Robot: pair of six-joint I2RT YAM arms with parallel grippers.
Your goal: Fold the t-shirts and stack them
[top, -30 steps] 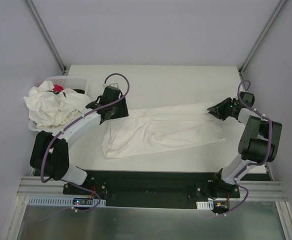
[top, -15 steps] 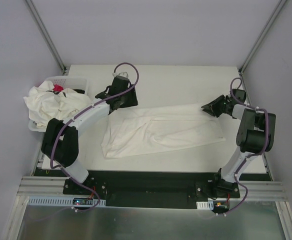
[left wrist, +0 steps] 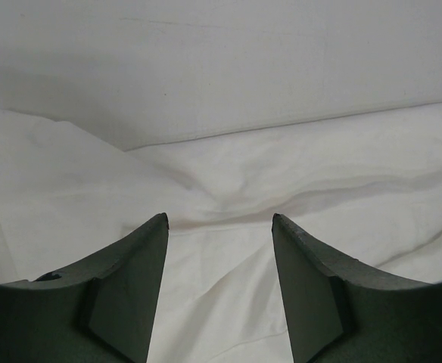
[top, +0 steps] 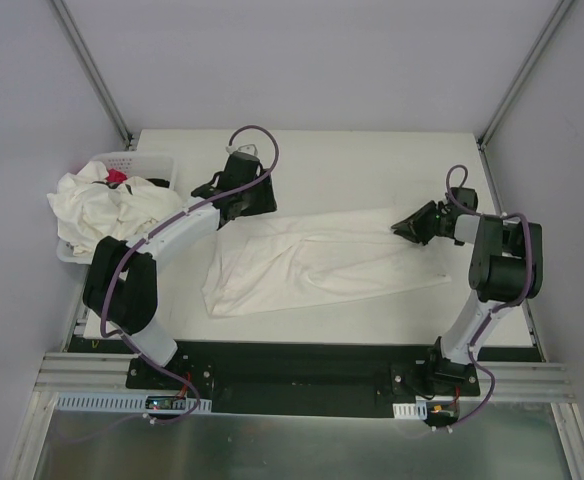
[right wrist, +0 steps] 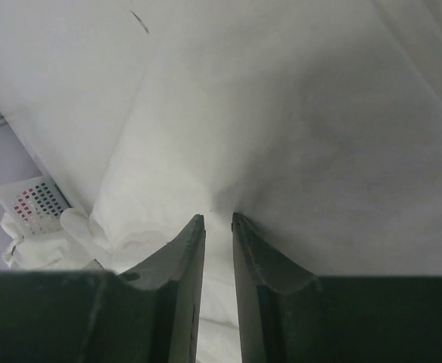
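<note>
One t-shirt [top: 322,262] lies flat on the table [top: 372,160], spread beneath both claws. The right gripper [right wrist: 217,219], nearly closed, moves over its cloth, holding nothing. The left gripper [left wrist: 219,221] hangs half open and empty just above the shirt's other end. Other t-shirts [top: 102,215] heap in a basket [top: 144,160] beside it.

One flat t-shirt [top: 322,262], one shirt heap [top: 102,212], one basket [top: 142,162], one red packet [top: 118,177].

Left fingers [left wrist: 122,295] apart; right fingers [right wrist: 177,291] pinched nearly together.
</note>
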